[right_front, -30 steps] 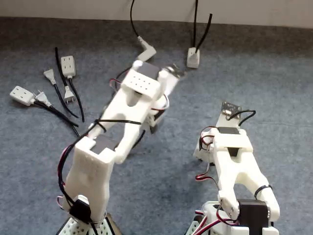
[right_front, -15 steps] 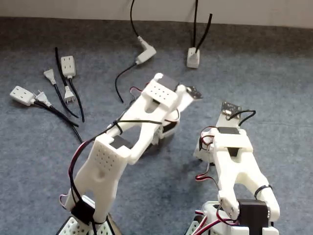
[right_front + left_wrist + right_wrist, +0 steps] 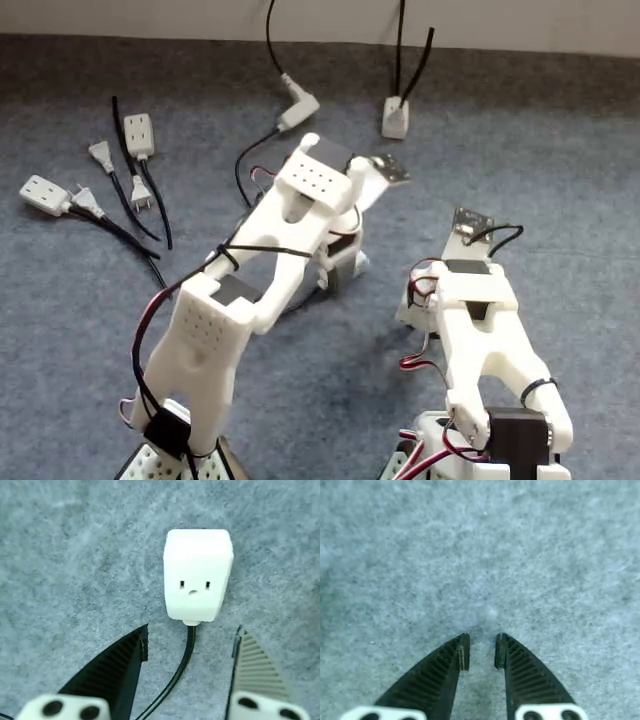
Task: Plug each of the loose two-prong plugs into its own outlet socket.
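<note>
The loose two-prong plugs (image 3: pixel 140 190) lie on the left of the grey carpet (image 3: pixel 560 150), well apart from both arms. They are scattered among black cords beside a small white outlet socket (image 3: pixel 140 133). A second socket block (image 3: pixel 43 192) sits nearer the edge with another plug (image 3: pixel 86 202) touching its end; I cannot tell whether that one is seated. None of these is in a claw. The left arm (image 3: pixel 290 230) stretches out over the middle of the carpet. Its wrist view shows the left gripper (image 3: pixel 191 632) spread wide and empty, one finger on each side of a black cord (image 3: pixel 186 655). That cord runs out of a white socket cube (image 3: pixel 198 575) lying face up just beyond the fingertips, not touched by them. The wide spread and centred aim suggest the claw is letting go of this socket, having just set it down, rather than fetching a plug. Whether the cube is the white block (image 3: pixel 395 118) near the far wall I cannot tell. The right arm (image 3: pixel 480 330) is folded back close to its base, probably parked to leave the left arm room. The right gripper (image 3: pixel 481 640) points at bare carpet, its fingers almost pressed together with a thin slit between them and nothing held.
</note>
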Controlling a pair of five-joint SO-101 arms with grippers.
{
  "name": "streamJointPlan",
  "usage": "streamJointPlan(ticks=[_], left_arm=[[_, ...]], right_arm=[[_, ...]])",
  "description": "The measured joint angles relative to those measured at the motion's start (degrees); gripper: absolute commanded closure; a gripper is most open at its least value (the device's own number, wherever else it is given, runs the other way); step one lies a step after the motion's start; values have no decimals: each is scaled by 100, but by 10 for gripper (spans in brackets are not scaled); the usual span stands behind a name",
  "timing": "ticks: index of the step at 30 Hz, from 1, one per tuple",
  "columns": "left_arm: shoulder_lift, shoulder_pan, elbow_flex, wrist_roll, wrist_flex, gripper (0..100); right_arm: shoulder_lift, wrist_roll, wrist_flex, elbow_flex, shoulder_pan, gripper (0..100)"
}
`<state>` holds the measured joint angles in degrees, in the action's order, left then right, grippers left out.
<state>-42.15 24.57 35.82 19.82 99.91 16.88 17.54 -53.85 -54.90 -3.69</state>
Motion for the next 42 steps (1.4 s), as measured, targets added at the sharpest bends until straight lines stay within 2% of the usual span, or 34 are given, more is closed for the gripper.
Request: streamJointPlan(ticks=[10,23,31,35,42], left_arm=[[-316,-422,457,-589,-659,691],[-642,-870,545,-571,-1196,691],[-703,-1424,589,-563,-1547,691],[-791,-1723,589,-211,-1565,691],[-809,-1820,580,-141,-1688,691]], right_arm=[[0,0,0,0,0,893],[0,0,0,0,0,893],[0,0,0,0,0,893],[0,0,0,0,0,893],[0,0,0,0,0,893]])
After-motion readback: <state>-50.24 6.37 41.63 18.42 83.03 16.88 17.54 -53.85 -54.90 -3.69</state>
